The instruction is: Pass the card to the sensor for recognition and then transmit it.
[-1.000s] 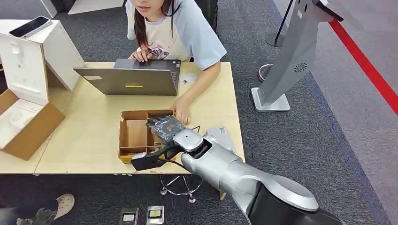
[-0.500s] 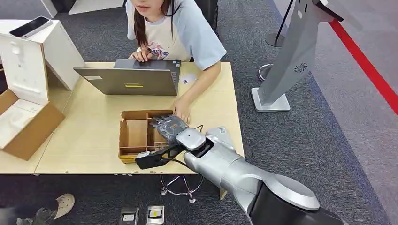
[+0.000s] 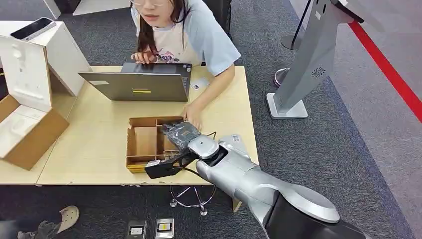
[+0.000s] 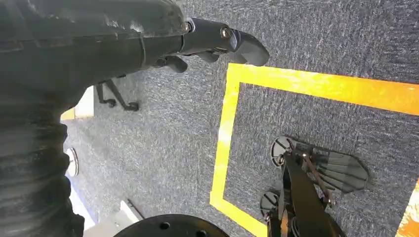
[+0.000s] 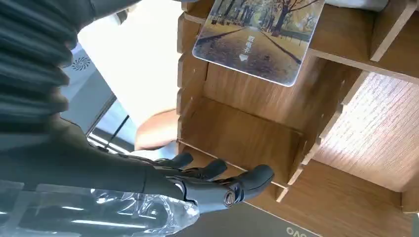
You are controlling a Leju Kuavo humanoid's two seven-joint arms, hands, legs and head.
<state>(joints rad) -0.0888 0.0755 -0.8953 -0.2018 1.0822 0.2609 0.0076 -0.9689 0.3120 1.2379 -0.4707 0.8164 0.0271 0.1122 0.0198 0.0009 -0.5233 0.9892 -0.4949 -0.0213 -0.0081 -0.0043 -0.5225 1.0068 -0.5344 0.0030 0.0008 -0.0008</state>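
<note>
Right arm: the silver forearm reaches in from the lower right over the front edge of the bench [image 3: 99, 144]; against the frame a second ago it sits a little further forward and to the right.
Right hand: the right hand [image 3: 181, 133] hovers over the right side of the wooden tray [image 3: 133, 144], covered in a clear crinkled plastic wrap. It has crept slightly toward the person's hand since the earlier frame.
Fingers: in the right wrist view the dark fingers [image 5: 232, 187] are stretched out side by side along the tray's outer wall, gently curled, holding nothing.
Card: the card [image 5: 259, 34], printed with an autumn tree avenue, leans tilted in a tray compartment, well apart from the fingertips. It is untouched.
Tray: divided by thin wooden walls; it lies where it lay before.
Left hand: the left hand [image 4: 217, 42] hangs over grey carpet with yellow tape lines [image 4: 225, 123], its dark fingers loosely extended and empty.
Person: seated behind the bench, one hand [image 3: 191, 115] resting just beyond the tray, the other on the laptop [image 3: 137, 84]. The head has come lower into the frame than a second ago.
Far side: a grey slanted sensor stand [image 3: 308, 64] rises on the carpet right of the bench; open cardboard boxes [image 3: 25, 119] sit at the left.
</note>
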